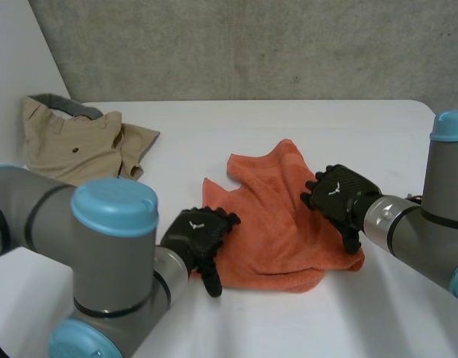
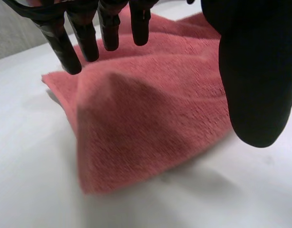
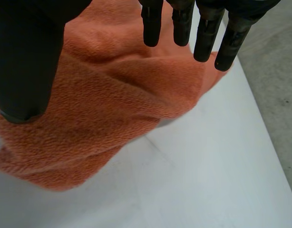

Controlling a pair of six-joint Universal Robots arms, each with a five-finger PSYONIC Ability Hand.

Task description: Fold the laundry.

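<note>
Table (image 1: 289,119), orange towel (image 1: 274,216), edges hidden under left hand (image 1: 195,235) and right hand (image 1: 337,194), fingers (image 2: 109,28) spread

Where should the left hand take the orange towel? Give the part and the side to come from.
Probably best to take the orange towel by its left corner, just beyond the left hand. Come in from the robot's left, low over the table, and pinch the edge: that corner lies thin and free, while the middle is bunched in folds.
</note>
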